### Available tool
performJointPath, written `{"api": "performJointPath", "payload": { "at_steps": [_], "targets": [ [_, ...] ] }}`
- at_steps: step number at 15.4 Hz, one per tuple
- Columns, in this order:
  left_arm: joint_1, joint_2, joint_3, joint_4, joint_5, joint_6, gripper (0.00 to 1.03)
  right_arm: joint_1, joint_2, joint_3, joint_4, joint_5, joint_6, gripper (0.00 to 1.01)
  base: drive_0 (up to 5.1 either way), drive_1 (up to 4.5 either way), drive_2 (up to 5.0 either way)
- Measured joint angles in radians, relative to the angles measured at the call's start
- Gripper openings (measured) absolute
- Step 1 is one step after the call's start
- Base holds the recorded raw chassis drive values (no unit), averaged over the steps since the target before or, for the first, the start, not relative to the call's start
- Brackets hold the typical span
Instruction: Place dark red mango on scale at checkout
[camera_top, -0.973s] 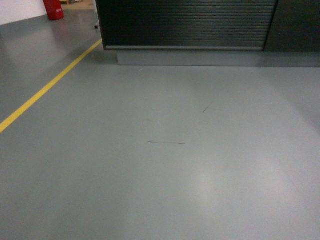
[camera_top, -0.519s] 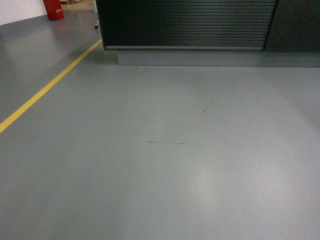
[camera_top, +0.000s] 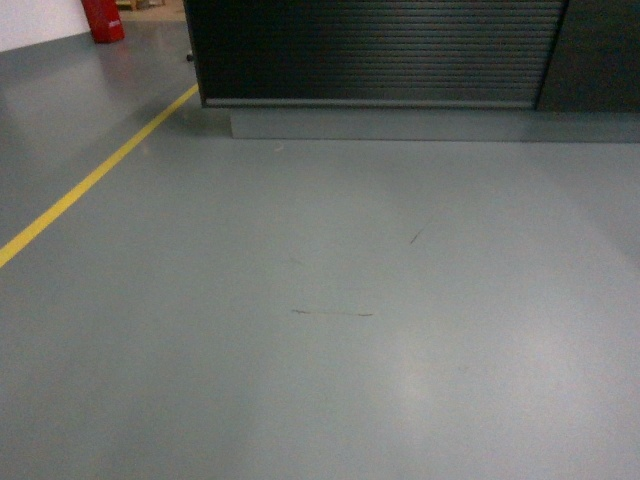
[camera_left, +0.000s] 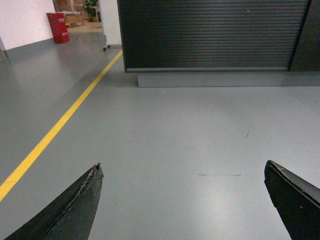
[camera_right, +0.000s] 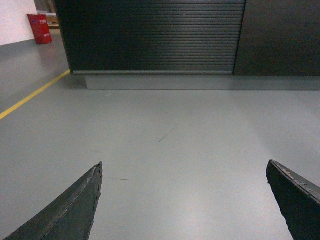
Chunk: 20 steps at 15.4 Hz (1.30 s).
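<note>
Left gripper: I see two black tapered fingers at the bottom corners of its wrist view, spread wide, bare floor between them. It holds nothing and touches nothing.

Right gripper: same picture. Black fingers stand far apart with only floor in the gap; nothing is gripped.

Pose: both wrist cameras look forward and slightly down over the floor, fingers pointing toward the counter ahead. Neither arm shows in the head view.

The dark checkout counter with horizontally ribbed black front fills the top of the head view, standing on a plain grey plinth. I see only its front, not its top. A smooth dark panel adjoins the ribbed section on the right.

Dark red mango: I cannot find it in any view. The scale does not show either.

Smooth grey floor with a few thin dark scuff marks. A yellow painted line runs diagonally along the left toward the counter's left corner. A red object stands far back left by a white wall; what it is I cannot tell.
</note>
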Motion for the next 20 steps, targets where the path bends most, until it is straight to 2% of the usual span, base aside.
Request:
{"api": "performJointPath", "payload": {
  "at_steps": [20],
  "targets": [
    [0.000,0.000,0.000,-0.002,0.000,0.000,0.98,0.000,0.000,0.000,0.000,0.001,0.000,0.98,-0.1,4.27,-4.4]
  ]
}}
